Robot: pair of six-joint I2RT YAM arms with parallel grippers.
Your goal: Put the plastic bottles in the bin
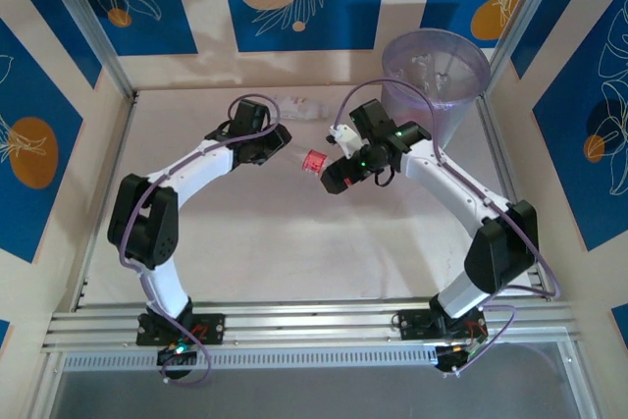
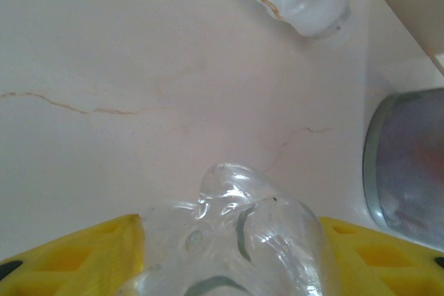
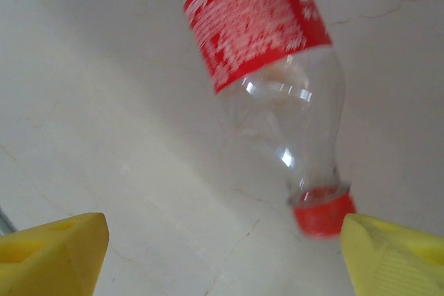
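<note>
Left gripper (image 2: 229,230): jaws are clamping a clear plastic body, and its lobed end is bulging up between my yellow fingers (image 2: 76,254). From above, this is reading as the clear end of the red-labelled bottle (image 1: 314,161). That bottle is sitting between my two grippers at mid-desk (image 1: 285,242), with its label end pointing right. I cannot tell whether it is touching the desk.

Right gripper (image 3: 223,223): jaws are standing wide apart and gripping nothing. In the right wrist view the red-labelled bottle is lying ahead of the jaws, tilted. Its red cap (image 3: 321,214) is sitting just beside the finger at the right of that view, with contact not resolvable. The neck is falling within the gap, and the label is lying further out.

Writing: the red label is carrying white print, blurred and not readable.

A second bottle (image 1: 299,107) is lying on the desk at the far edge, just beyond my left gripper. Its whitish label is showing red and gold marks, not readable.

The bin (image 1: 453,110) is standing in the far right corner, just right of my right gripper and apart from both bottles.
</note>
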